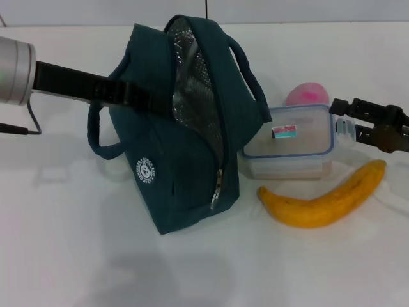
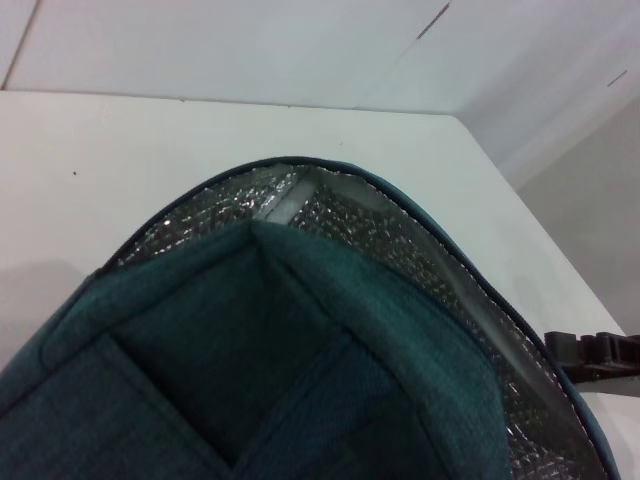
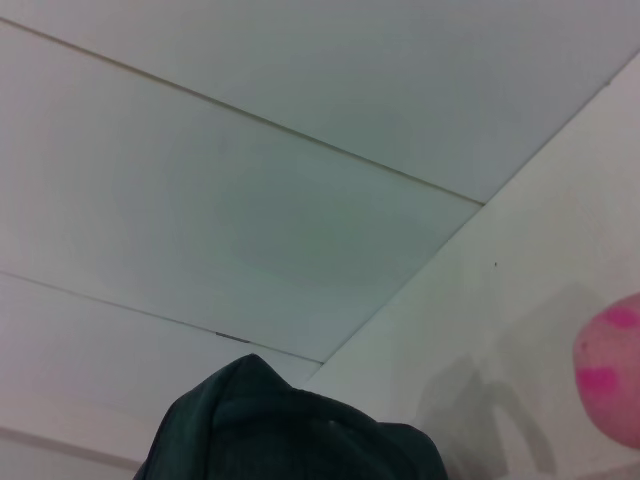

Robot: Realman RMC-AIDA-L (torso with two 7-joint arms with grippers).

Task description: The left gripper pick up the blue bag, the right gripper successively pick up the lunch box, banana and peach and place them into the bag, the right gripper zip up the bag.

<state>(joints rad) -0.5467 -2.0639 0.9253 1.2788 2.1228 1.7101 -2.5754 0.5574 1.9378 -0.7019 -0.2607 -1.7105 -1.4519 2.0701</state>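
Bag first: the blue bag (image 1: 172, 147) sits centre frame, tilted, zip open, foil lining showing, the left gripper (image 1: 146, 97) clamped on its upper edge. Right of it lie the lunch box (image 1: 291, 150), the banana (image 1: 326, 198) below, the peach (image 1: 307, 94) behind. At right edge, the right gripper (image 1: 340, 118) hangs parted beside the box.

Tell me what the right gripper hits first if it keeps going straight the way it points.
Most likely the lunch box: the right gripper points at its near end, fingers almost there. Depth is unclear; it might pass just above the lid.
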